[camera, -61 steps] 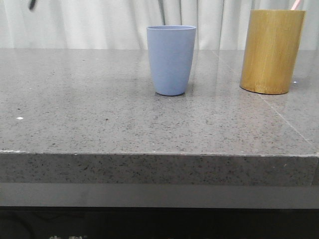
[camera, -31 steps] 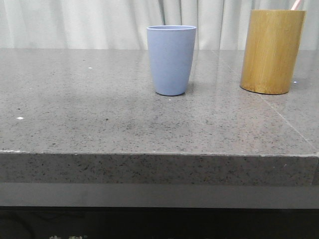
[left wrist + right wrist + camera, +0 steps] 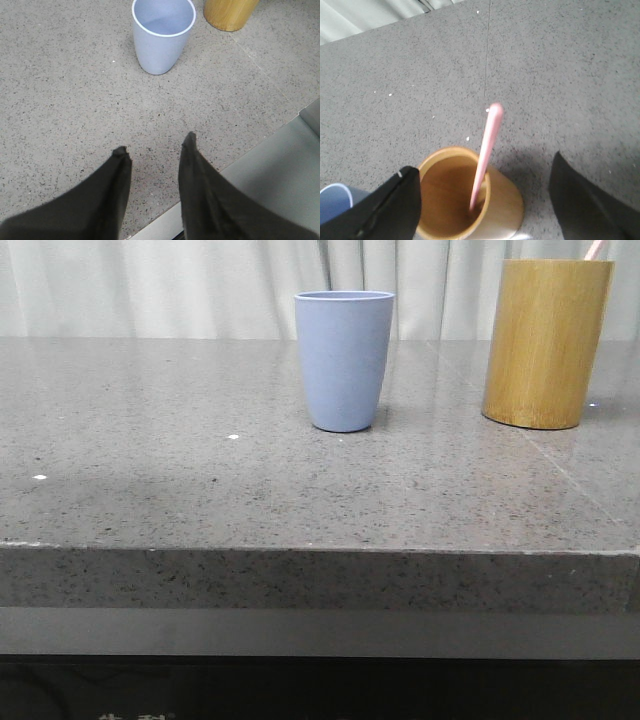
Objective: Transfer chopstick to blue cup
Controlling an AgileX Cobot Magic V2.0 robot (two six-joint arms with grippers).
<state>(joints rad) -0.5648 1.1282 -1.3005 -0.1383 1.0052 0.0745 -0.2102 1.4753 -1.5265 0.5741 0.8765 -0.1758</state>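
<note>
The chopstick (image 3: 486, 152) stands tilted inside the bamboo cylinder (image 3: 470, 200), leaning on its rim, upper end projecting. It is judged light, stiff and smooth, liable to slip; grip the exposed upper section. The right claw (image 3: 485, 200) is spread wide, straddling the cylinder. The left claw (image 3: 155, 147) hangs parted, empty, over the counter (image 3: 60, 100) near the blue cup (image 3: 162, 37).

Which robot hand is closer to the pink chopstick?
The right gripper. Its open fingers sit on either side of the bamboo holder with the chopstick inside. The left gripper is open over bare table, short of the blue cup.
</note>
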